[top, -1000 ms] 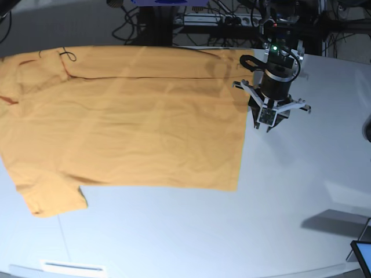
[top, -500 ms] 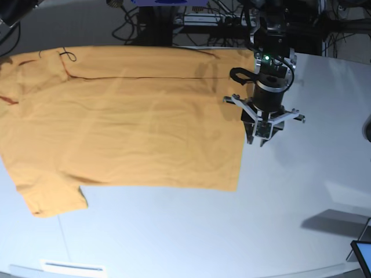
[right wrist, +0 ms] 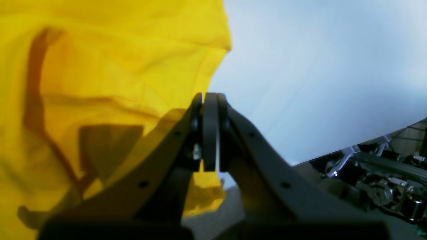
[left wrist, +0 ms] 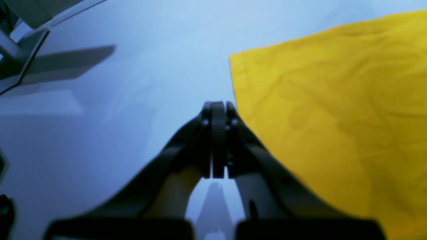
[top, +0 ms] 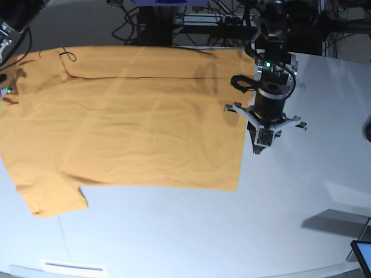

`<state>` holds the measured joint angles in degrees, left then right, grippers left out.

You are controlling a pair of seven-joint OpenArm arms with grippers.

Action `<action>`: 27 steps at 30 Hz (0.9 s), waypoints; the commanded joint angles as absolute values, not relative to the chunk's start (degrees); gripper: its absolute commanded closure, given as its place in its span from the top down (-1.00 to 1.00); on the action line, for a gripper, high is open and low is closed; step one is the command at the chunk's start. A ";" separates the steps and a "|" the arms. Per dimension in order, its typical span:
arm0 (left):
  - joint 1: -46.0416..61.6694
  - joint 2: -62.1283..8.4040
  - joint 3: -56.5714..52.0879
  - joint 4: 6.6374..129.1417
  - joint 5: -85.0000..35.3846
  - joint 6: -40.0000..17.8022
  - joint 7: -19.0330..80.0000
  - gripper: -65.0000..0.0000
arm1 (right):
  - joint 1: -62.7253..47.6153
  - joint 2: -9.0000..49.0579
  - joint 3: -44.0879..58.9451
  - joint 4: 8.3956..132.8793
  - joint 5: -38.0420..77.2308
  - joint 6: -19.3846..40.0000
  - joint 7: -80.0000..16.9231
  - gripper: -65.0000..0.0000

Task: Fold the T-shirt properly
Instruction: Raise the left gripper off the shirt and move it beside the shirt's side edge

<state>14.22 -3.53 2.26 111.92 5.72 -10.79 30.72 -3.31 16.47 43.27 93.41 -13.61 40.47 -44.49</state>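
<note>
The orange-yellow T-shirt (top: 127, 121) lies spread flat on the white table (top: 203, 231), with one sleeve at the front left. My left gripper (top: 259, 146) hangs just right of the shirt's right-hand edge. In the left wrist view this left gripper (left wrist: 218, 108) is shut, and the T-shirt (left wrist: 333, 116) edge runs right beside its fingers with no cloth seen between them. My right gripper (right wrist: 209, 98) is shut too, over the border of the T-shirt (right wrist: 100, 66) near the table's edge. Whether it pinches cloth I cannot tell. In the base view only a bit of the right arm (top: 11, 23) shows.
Cables and equipment (top: 232, 20) crowd the back beyond the table. A screen corner (top: 362, 255) pokes in at the front right. A white strip (top: 72, 267) lies at the front left edge. Machinery (right wrist: 383, 180) sits past the table's rim.
The left arm shifted toward the shirt's right edge and its jaws closed. The right arm has come in at the top left, casting a shadow on the shirt.
</note>
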 commanded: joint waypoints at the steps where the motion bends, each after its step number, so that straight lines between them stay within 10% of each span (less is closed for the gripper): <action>1: 13.23 -3.91 1.98 112.48 5.85 -10.42 29.49 -1.00 | -1.71 17.54 43.47 94.37 -13.67 40.00 -43.47 -0.99; 21: -0.57 -4.88 -5.93 105.98 5.41 -10.77 38.90 -1.00 | 17.54 22.55 36.79 81.19 -13.76 40.00 -52.26 -0.97; 27: -4.44 -4.97 -5.93 102.99 5.41 -10.77 38.99 -1.00 | 24.31 25.98 32.57 71.60 -13.49 40.00 -50.68 -0.50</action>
<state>-3.31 -4.51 -5.91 102.06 5.41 -10.94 40.53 22.39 24.80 32.69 70.41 -13.96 40.27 -52.21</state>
